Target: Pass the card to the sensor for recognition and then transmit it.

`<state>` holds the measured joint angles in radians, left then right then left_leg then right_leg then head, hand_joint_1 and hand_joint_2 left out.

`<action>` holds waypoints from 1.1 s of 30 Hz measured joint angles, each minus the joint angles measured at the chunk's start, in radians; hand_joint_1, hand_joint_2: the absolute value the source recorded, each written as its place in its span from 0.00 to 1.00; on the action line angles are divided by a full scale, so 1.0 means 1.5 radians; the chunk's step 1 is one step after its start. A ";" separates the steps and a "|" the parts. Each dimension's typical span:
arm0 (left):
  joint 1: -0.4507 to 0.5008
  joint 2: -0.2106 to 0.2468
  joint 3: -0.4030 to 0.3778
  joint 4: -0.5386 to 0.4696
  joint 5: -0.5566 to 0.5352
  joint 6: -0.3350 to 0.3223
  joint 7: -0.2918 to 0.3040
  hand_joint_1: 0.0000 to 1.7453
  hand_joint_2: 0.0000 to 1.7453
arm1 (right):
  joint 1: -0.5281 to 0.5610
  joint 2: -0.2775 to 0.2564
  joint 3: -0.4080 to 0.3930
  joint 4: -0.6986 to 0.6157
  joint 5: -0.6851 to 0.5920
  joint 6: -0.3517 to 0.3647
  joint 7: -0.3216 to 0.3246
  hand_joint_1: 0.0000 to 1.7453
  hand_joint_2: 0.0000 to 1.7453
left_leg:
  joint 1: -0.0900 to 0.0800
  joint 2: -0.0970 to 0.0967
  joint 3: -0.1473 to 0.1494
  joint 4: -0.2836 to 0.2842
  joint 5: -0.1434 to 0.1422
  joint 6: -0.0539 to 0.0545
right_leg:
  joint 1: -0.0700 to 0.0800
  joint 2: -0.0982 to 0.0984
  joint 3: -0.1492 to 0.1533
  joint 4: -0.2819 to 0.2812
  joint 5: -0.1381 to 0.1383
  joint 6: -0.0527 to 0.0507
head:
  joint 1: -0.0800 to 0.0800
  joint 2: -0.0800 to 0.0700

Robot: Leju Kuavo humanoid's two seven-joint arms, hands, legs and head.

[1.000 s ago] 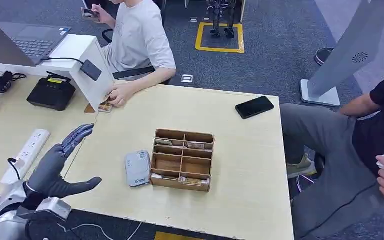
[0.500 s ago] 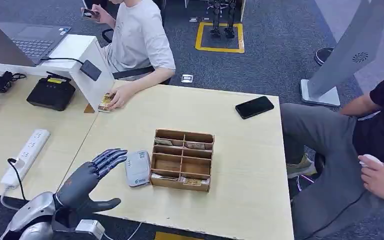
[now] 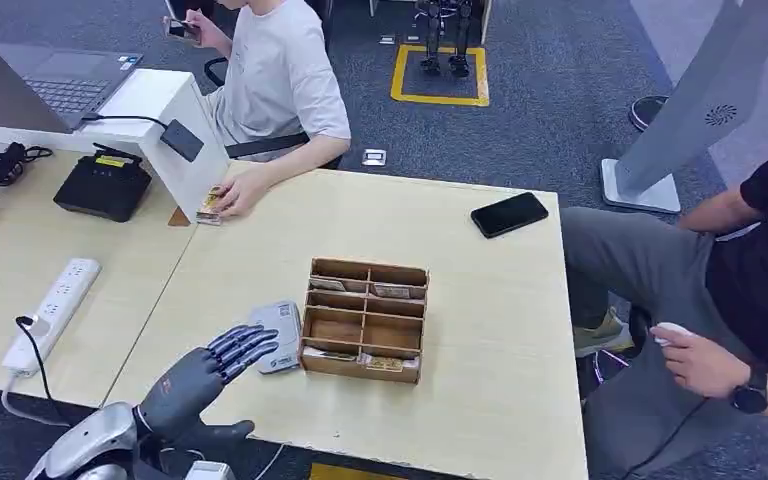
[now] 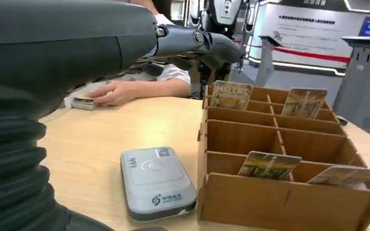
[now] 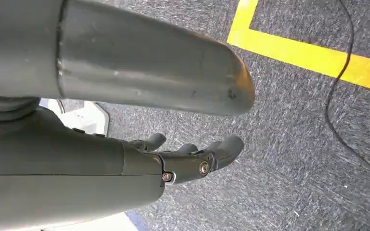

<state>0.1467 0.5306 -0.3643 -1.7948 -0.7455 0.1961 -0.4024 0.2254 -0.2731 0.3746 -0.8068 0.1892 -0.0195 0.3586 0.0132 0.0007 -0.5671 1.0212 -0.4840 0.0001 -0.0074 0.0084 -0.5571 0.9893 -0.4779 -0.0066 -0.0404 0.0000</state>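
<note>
While the left robot hand (image 3: 203, 372) hovers spread and empty, one sensor (image 3: 275, 336) adjoins one wooden organizer (image 3: 365, 319).

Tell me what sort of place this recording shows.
Probably a robotics lab or demo hall: light wooden desks with a laptop, yellow floor marking on grey carpet, and another humanoid robot standing behind.

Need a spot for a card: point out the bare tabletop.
Bare tabletop lies between the wooden card box and the black phone, and right of the box. Crowded: the left hand hovers by the grey card reader, against the box.
</note>
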 joint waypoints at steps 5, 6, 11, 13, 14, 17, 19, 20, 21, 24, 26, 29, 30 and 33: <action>-0.024 -0.010 -0.039 0.040 -0.102 0.062 0.080 0.00 1.00 | -0.010 0.002 0.001 0.002 0.005 0.006 0.000 0.00 0.00 | 0.000 0.000 0.000 0.000 0.000 0.000 | 0.000 0.000 0.000 0.000 0.000 0.000 | 0.000 0.000; -0.031 -0.014 -0.045 0.051 -0.118 0.074 0.098 0.00 1.00 | -0.013 0.003 0.001 0.003 0.006 0.007 0.000 0.00 0.00 | 0.000 0.000 0.000 0.000 0.000 0.000 | 0.000 0.000 0.000 0.000 0.000 0.000 | 0.000 0.000; -0.058 -0.037 -0.071 0.109 -0.145 0.101 0.147 0.00 1.00 | -0.023 0.006 0.002 0.006 0.008 0.008 0.000 0.00 0.00 | 0.000 0.000 0.000 0.000 0.000 0.000 | 0.000 0.000 0.000 0.000 0.000 0.000 | 0.000 0.000; -0.063 -0.044 -0.073 0.128 -0.161 0.109 0.167 0.00 1.00 | -0.025 0.007 0.002 0.006 0.008 0.008 0.000 0.00 0.00 | 0.000 0.000 0.000 0.000 0.000 0.000 | 0.000 0.000 0.000 0.000 0.000 0.000 | 0.000 0.000; -0.067 -0.048 -0.074 0.137 -0.167 0.115 0.175 0.00 1.00 | -0.026 0.007 0.002 0.007 0.008 0.008 0.000 0.00 0.00 | 0.000 0.000 0.000 0.000 0.000 0.000 | 0.000 0.000 0.000 0.000 0.000 0.000 | 0.000 0.000; -0.076 -0.059 -0.076 0.160 -0.186 0.133 0.191 0.00 1.00 | -0.029 0.009 0.003 0.008 0.008 0.006 0.000 0.00 0.00 | 0.000 0.000 0.000 0.000 0.000 0.000 | 0.000 0.000 0.000 0.000 0.000 0.000 | 0.000 0.000; -0.080 -0.071 -0.078 0.166 -0.193 0.142 0.199 0.00 1.00 | -0.030 0.009 0.003 0.009 0.008 0.006 0.001 0.00 0.00 | 0.000 0.000 0.000 0.000 0.000 0.000 | 0.000 0.000 0.000 0.000 0.000 0.000 | 0.000 0.000; -0.083 -0.079 -0.081 0.168 -0.196 0.142 0.203 0.00 1.00 | -0.030 0.010 0.003 0.009 0.008 0.006 0.001 0.00 0.00 | 0.000 0.000 0.000 0.000 0.000 0.000 | 0.000 0.000 0.000 0.000 0.000 0.000 | 0.000 0.000; -0.086 -0.085 -0.084 0.169 -0.200 0.142 0.205 0.00 1.00 | -0.031 0.010 0.003 0.010 0.008 0.006 0.002 0.00 0.00 | 0.000 0.000 0.000 0.000 0.000 0.000 | 0.000 0.000 0.000 0.000 0.000 0.000 | 0.000 0.000; -0.093 -0.100 -0.092 0.169 -0.213 0.141 0.213 0.00 1.00 | -0.033 0.011 0.004 0.012 0.008 0.005 0.003 0.00 0.00 | 0.000 0.000 0.000 0.000 0.000 0.000 | 0.000 0.000 0.000 0.000 0.000 0.000 | 0.000 0.000; -0.096 -0.106 -0.096 0.169 -0.215 0.141 0.215 0.00 1.00 | -0.033 0.012 0.004 0.012 0.008 0.005 0.004 0.00 0.00 | 0.000 0.000 0.000 0.000 0.000 0.000 | 0.000 0.000 0.000 0.000 0.000 0.000 | 0.000 0.000; -0.098 -0.111 -0.100 0.169 -0.203 0.143 0.213 0.00 1.00 | -0.034 0.013 0.004 0.014 0.008 0.005 0.004 0.00 0.00 | 0.000 0.000 0.000 0.000 0.000 0.000 | 0.000 0.000 0.000 0.000 0.000 0.000 | 0.000 0.000; -0.098 -0.112 -0.101 0.168 -0.194 0.146 0.209 0.00 1.00 | -0.034 0.013 0.004 0.014 0.007 0.005 0.003 0.00 0.00 | 0.000 0.000 0.000 0.000 0.000 0.000 | 0.000 0.000 0.000 0.000 0.000 0.000 | 0.000 0.000; -0.095 -0.113 -0.104 0.157 -0.167 0.146 0.196 0.00 1.00 | -0.033 0.013 0.004 0.016 0.003 0.005 0.001 0.00 0.00 | 0.000 0.000 0.000 0.000 0.000 0.000 | 0.000 0.000 0.000 0.000 0.000 0.000 | 0.000 0.000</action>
<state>0.0040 0.3616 -0.5207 -1.5598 -0.9957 0.4150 -0.1080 0.1762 -0.2529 0.3800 -0.7832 0.1942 -0.0118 0.3594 0.0127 0.0006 -0.5671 1.0213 -0.4835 0.0005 -0.0079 0.0083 -0.5572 0.9894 -0.4776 -0.0066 -0.0404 0.0000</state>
